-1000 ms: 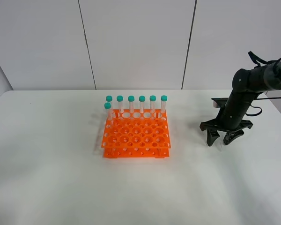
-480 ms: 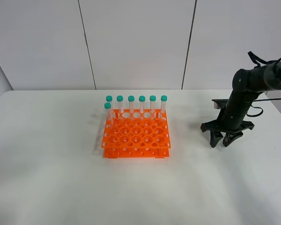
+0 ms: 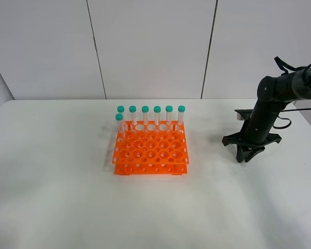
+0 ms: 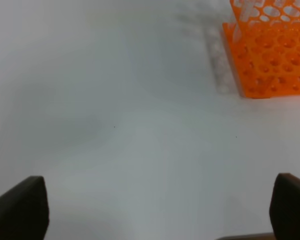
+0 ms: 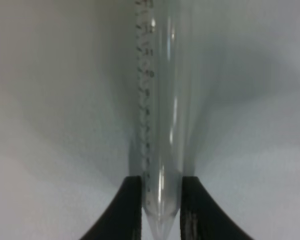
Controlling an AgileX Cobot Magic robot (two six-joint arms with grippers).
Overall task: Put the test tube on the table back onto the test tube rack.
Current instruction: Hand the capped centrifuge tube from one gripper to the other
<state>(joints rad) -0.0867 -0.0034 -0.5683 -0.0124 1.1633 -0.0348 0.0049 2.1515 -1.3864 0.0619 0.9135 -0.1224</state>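
Note:
The test tube (image 5: 160,125) lies on the white table (image 3: 67,181); its clear graduated body and tapered tip fill the right wrist view, and its cap is out of view. My right gripper (image 5: 160,210) is shut on the tube near its tip, one finger on each side. In the exterior view the right gripper (image 3: 246,155) points down onto the table at the right and hides the tube. The orange test tube rack (image 3: 150,150) stands mid-table, well to the left of that gripper. My left gripper (image 4: 155,215) is open and empty above bare table.
Several teal-capped tubes (image 3: 145,116) stand in the rack's back row, one more in the second row at the left. The rack's corner (image 4: 270,55) shows in the left wrist view. The right arm's cable hangs near the table's right edge.
The right gripper's fingers, spread wide a second ago, have closed together around the tube on the table. The arm's place has hardly changed. The rack has not moved.

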